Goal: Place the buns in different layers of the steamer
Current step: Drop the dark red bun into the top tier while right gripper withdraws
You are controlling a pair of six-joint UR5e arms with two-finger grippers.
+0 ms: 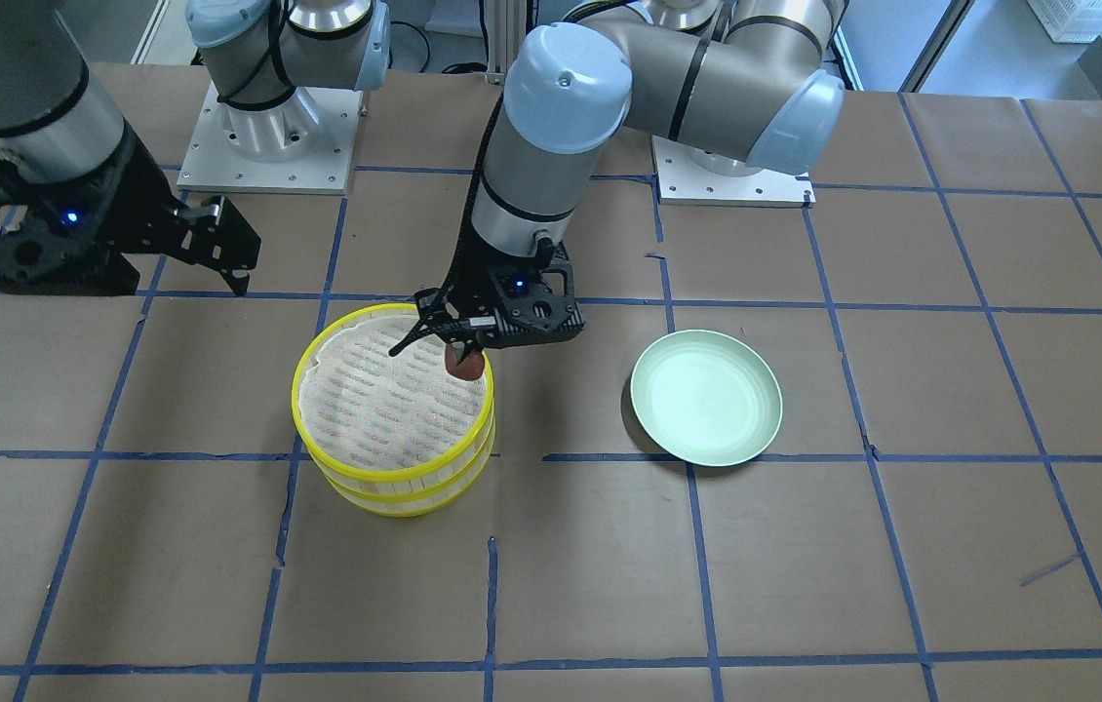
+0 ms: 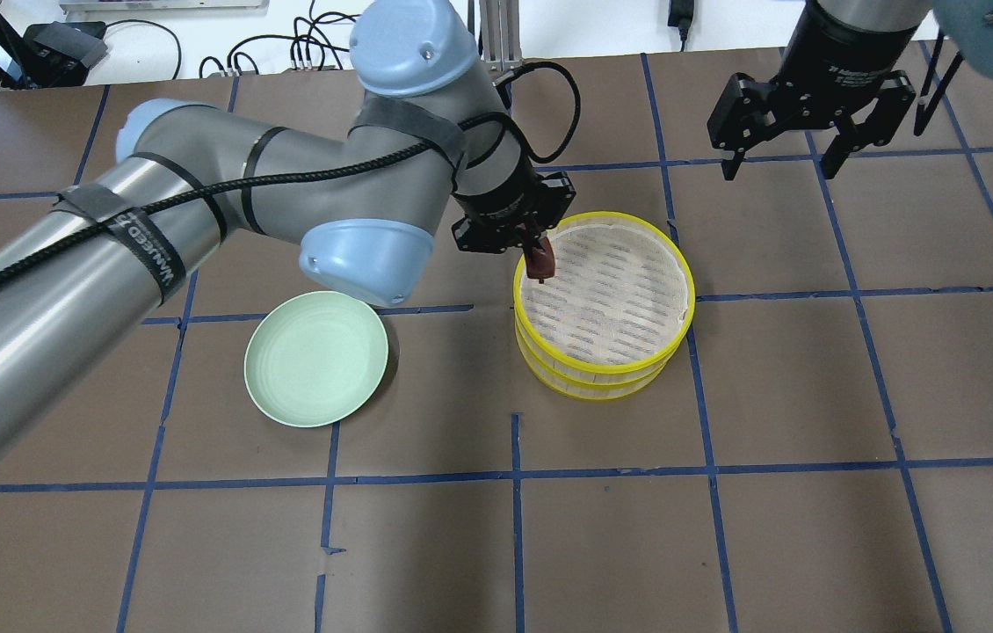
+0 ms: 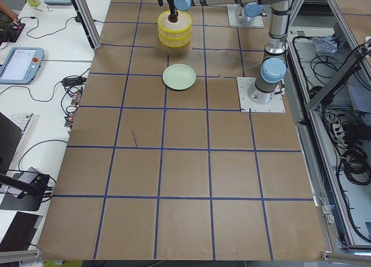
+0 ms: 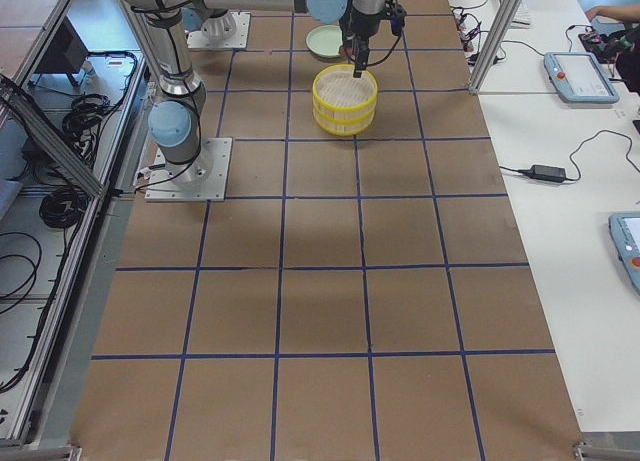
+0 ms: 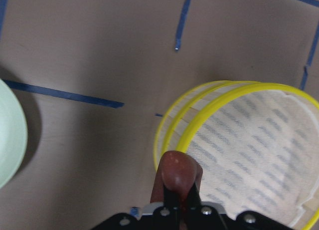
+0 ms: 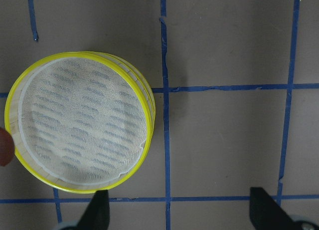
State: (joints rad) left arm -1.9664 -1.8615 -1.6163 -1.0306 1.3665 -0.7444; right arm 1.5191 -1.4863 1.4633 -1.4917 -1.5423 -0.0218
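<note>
The steamer (image 2: 604, 303) stands as two stacked yellow-rimmed layers (image 1: 395, 409) with a white perforated liner on top. My left gripper (image 2: 539, 261) is shut on the reddish-brown bun (image 1: 465, 362) and holds it just above the top layer's rim on the plate side; the bun also shows in the left wrist view (image 5: 177, 176). The top layer (image 6: 79, 121) has nothing on its liner. My right gripper (image 2: 779, 165) is open and empty, hanging apart from the steamer on its far right. The white bun is hidden.
A pale green plate (image 2: 316, 357) lies bare on the table to the left of the steamer. Blue tape lines cross the brown table (image 2: 725, 527). The left arm's wrist (image 2: 365, 251) hangs over the area between plate and steamer.
</note>
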